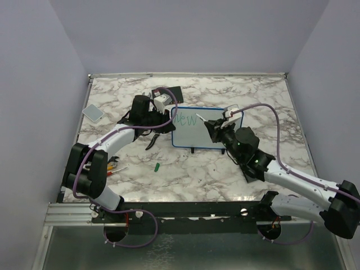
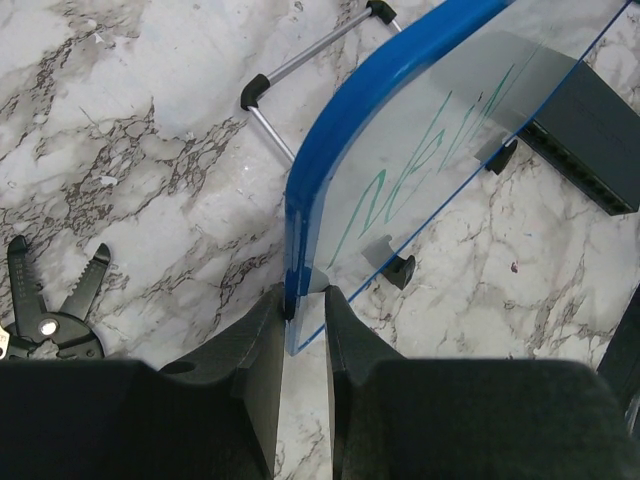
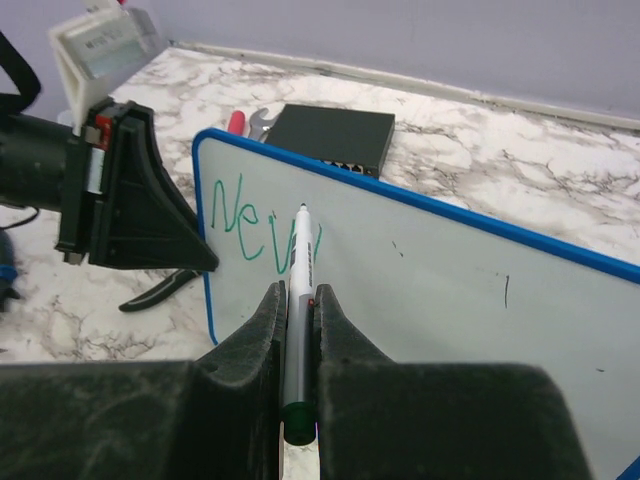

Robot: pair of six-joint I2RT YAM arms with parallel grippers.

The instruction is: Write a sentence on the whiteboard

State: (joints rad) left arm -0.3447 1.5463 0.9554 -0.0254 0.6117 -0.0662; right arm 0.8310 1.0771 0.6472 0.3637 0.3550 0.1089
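The whiteboard (image 1: 205, 135) stands upright on its black feet in the middle of the marble table, its blue rim (image 2: 330, 160) tilted. My left gripper (image 2: 305, 300) is shut on the board's left edge, one finger on each face. Green writing, the start of the sentence (image 3: 262, 225), reads "new" at the board's upper left (image 1: 184, 119). My right gripper (image 3: 297, 292) is shut on a white marker (image 3: 300, 250) with a green end. The marker tip is held clear of the board (image 3: 450, 290) near the last stroke of the "w".
A black box with ports (image 1: 169, 93) lies behind the board. Black pliers (image 2: 50, 310) lie to the left of the left gripper. A green cap (image 1: 158, 166) and red-handled tools (image 1: 115, 167) lie near the front. A small grey pad (image 1: 93, 112) sits at the far left.
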